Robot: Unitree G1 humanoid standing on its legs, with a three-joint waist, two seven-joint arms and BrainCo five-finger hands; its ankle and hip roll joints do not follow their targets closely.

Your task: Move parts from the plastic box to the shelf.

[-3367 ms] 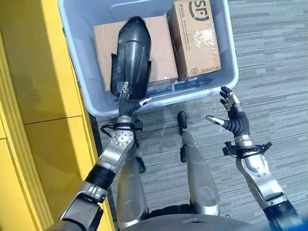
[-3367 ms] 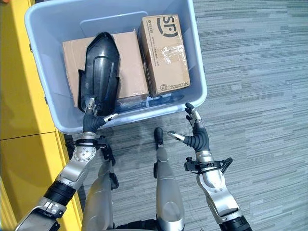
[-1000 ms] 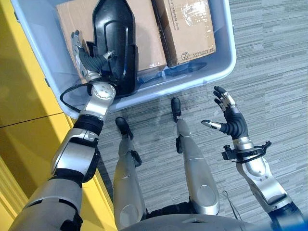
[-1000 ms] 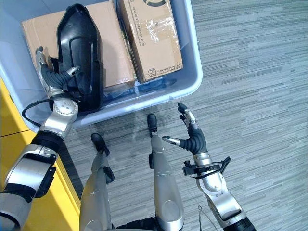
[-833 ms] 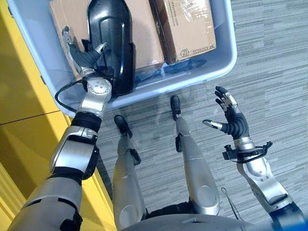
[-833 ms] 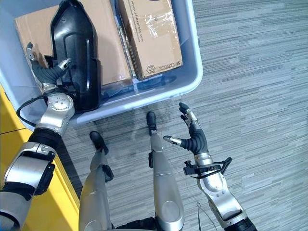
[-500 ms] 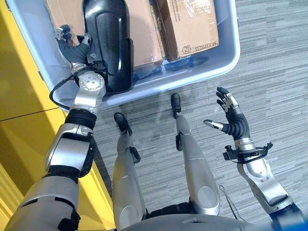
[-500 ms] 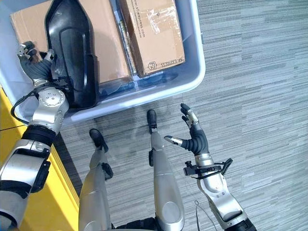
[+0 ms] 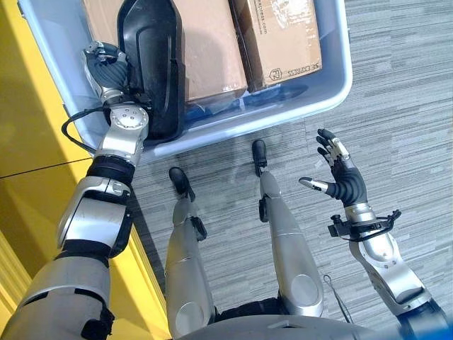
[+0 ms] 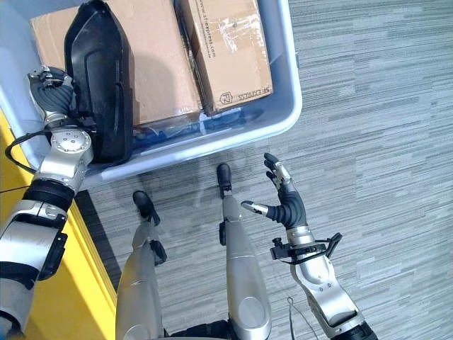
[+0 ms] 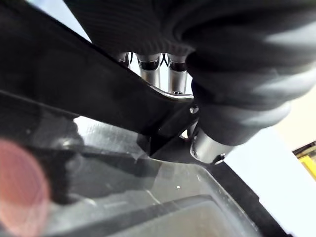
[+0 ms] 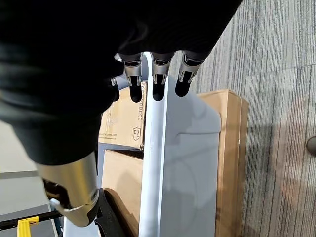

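Carpet [image 9: 396, 85] (grey, striped) under plastic box [image 9: 333, 78], yellow shelf [image 9: 28, 127] beside.

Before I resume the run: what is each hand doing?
Left hand: shut on the black part.
Right hand: open, holding nothing.

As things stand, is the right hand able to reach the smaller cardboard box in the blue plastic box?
Probably yes: the right hand hangs open over the floor, outside the blue plastic box, and the smaller cardboard box lies uncovered near that wall.
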